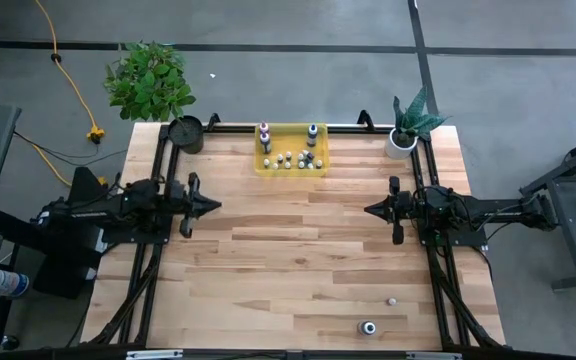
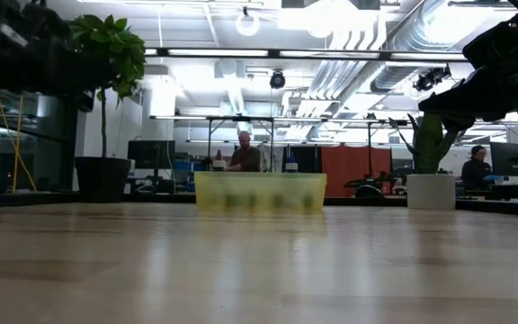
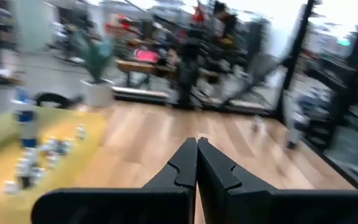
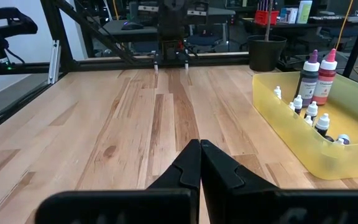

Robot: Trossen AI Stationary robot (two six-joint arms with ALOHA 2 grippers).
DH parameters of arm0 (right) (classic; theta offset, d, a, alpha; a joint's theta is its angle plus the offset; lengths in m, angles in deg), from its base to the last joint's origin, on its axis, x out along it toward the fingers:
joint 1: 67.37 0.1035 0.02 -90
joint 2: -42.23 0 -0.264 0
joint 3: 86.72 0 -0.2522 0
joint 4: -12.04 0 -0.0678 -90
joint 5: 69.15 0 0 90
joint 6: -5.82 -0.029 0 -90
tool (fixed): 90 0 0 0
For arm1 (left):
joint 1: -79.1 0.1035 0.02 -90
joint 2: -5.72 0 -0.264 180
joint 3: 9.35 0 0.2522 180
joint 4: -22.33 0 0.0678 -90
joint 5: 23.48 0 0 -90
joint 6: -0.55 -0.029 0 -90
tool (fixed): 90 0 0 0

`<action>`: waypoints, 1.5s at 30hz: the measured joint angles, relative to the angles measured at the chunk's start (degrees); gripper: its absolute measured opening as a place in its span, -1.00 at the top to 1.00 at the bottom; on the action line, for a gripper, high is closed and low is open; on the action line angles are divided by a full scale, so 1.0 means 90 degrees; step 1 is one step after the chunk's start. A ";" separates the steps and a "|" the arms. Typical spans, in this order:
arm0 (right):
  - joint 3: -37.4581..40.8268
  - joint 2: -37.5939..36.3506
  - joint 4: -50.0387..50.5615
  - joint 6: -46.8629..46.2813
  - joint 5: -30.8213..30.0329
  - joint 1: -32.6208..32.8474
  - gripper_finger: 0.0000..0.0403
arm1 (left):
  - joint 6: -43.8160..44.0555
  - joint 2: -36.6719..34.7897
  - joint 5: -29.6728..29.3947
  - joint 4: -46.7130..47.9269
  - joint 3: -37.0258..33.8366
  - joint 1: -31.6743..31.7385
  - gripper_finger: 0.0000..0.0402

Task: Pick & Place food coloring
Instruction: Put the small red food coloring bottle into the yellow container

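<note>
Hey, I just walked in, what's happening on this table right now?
Nothing is being handled at the moment. The left gripper and the right gripper are both shut and empty, facing each other above the bare middle of the table. Most of the food coloring bottles sit in the yellow bin at the far edge, while two small bottles remain out near the near right corner.

The bin [image 1: 290,150] sits at the table's [image 1: 288,260] far edge, most food coloring bottles [image 1: 293,160] inside it. Two more bottles [image 1: 368,327] lie well apart from the bin, near the front edge. A plant pot [image 1: 401,142] stands right of the bin.
</note>
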 joint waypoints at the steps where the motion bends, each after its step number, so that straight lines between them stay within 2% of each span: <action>1: 0.0002 0.0000 0.0000 0.0000 0.0000 -0.0002 1.00 | -0.0016 0.0001 0.0079 0.0105 -0.0001 -0.0109 1.00; 3: 0.0001 0.0000 0.0002 0.0001 0.0001 -0.0001 1.00 | -0.0023 0.0006 0.0084 0.0126 -0.0002 -0.0309 1.00; 7: 0.0000 0.0000 0.0002 0.0001 0.0000 -0.0001 1.00 | -0.0042 0.0003 -0.0310 0.0197 -0.0005 -0.0401 1.00; 11: 0.0002 0.0000 0.0002 0.0000 0.0000 -0.0001 1.00 | -0.0017 0.0016 -0.0286 0.0199 -0.0007 -0.0373 1.00; 15: 0.0001 0.0000 0.0002 0.0000 0.0000 -0.0002 1.00 | -0.0593 0.0110 -0.0291 0.0205 -0.0007 -0.0373 1.00; 20: 0.0000 0.0000 0.0002 0.0002 0.0000 -0.0002 1.00 | -0.0722 0.0315 -0.0308 0.0212 -0.0007 -0.0373 1.00; 45: 0.0001 0.0000 0.0005 0.0001 0.0000 -0.0002 1.00 | -0.0491 0.0335 -0.0313 0.0214 -0.0007 -0.0373 1.00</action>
